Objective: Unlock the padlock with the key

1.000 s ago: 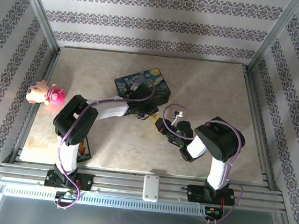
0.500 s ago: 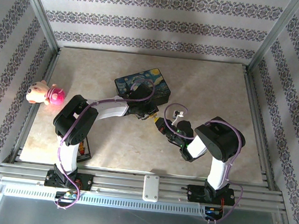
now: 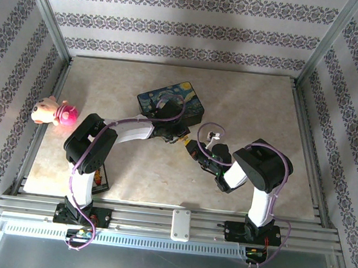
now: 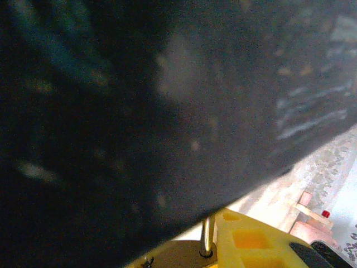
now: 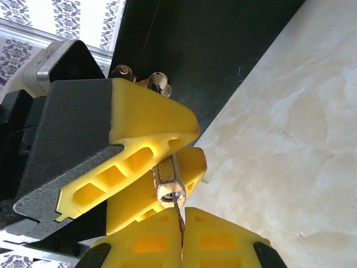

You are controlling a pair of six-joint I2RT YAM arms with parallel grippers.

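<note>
Pinching key [image 5: 177, 205] between fully closed fingers, right gripper [image 5: 182, 223] puts blade up against keyhole face of padlock [image 5: 167, 180]. Left gripper [image 5: 187, 146], partly closed, clamps brass body, probably so it does not turn with key. Padlock sits just beside dark starry box [image 5: 223, 50], near middle of table [image 5: 290, 139].

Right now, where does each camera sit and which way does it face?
Top external: above and behind the bases, looking down on the table; both arms show, left gripper and right gripper meeting beside the painted box.
Left wrist: close against the box's dark side; own yellow finger and the padlock at bottom.
Right wrist: looks past its shut fingers, holding the key, at the left gripper clamping the padlock.
Wrist views share padlock, box.
</note>
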